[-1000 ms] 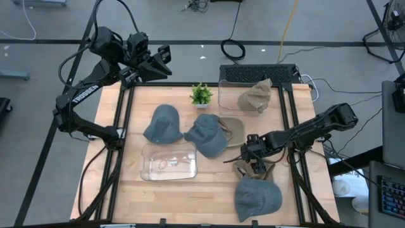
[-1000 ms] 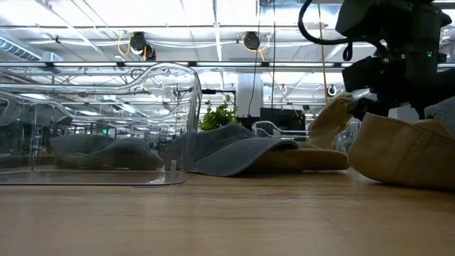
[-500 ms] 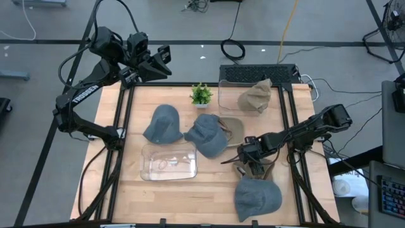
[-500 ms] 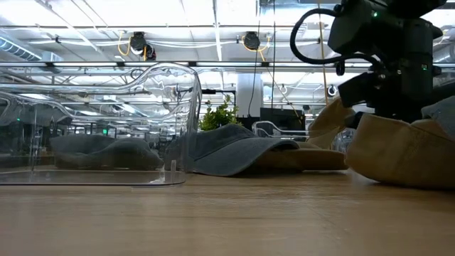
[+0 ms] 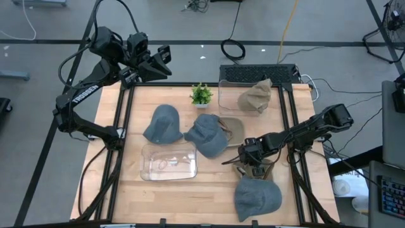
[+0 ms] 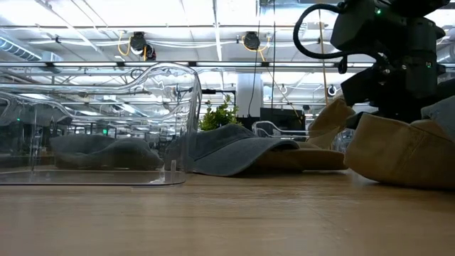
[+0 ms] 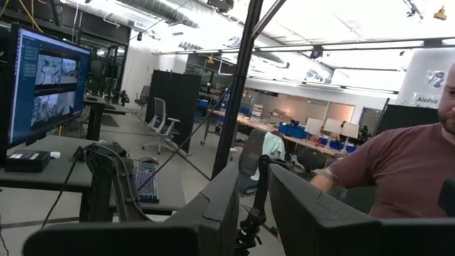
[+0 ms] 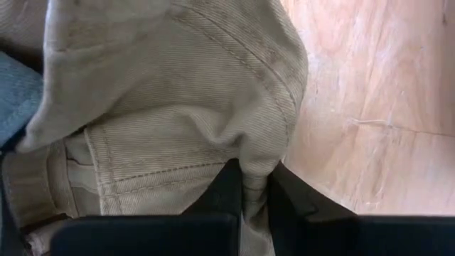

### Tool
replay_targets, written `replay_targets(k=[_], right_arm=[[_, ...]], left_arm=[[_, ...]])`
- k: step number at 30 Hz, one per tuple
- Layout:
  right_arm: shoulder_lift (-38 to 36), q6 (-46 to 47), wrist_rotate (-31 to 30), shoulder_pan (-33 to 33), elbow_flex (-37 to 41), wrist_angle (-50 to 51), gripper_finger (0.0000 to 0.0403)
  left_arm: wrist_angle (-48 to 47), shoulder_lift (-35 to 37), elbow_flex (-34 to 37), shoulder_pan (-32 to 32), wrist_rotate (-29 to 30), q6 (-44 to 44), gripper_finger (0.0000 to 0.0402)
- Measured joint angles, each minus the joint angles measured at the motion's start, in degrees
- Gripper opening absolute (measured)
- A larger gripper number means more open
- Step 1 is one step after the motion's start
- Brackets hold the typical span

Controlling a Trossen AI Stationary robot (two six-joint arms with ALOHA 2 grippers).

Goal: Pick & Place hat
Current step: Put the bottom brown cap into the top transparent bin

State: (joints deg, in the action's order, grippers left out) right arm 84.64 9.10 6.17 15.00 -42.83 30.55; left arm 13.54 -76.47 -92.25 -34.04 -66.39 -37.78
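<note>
Your right gripper (image 8: 254,186) has just snapped together from wide apart and now pinches a fold of the tan hat (image 8: 178,92), which still lies on the tabletop (image 5: 171,196) at right, just beyond the near blue cap (image 5: 257,197). Grasp looks made, so lift is next; left gripper (image 7: 252,213) waits narrowly apart off the far-left corner.

Two black jointed arms (image 5: 88,88) with looping cables.
</note>
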Motion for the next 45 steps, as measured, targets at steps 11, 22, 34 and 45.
replay_targets(k=[11, 22, 34, 45], right_arm=[[-4.23, -0.18, -3.7, -0.02, -5.05, 16.05, 0.0022], [-14.08, 0.68, -6.1, -0.36, -11.47, 26.93, 0.0022], [-14.45, -0.31, -9.97, -0.28, -23.92, 35.95, 0.0022], [-14.43, -1.35, -18.27, -0.26, -30.36, 41.97, 0.0022]], left_arm=[[0.0, 0.0, 0.0, 0.0, 0.0, 0.09, 0.0085], [0.02, 0.0, 0.0, 0.0, 0.39, 1.99, 0.0085], [0.02, 0.0, 0.0, -0.01, 0.44, 3.19, 0.0085], [0.02, 0.0, 0.0, -0.01, 0.45, 3.08, 0.0085]])
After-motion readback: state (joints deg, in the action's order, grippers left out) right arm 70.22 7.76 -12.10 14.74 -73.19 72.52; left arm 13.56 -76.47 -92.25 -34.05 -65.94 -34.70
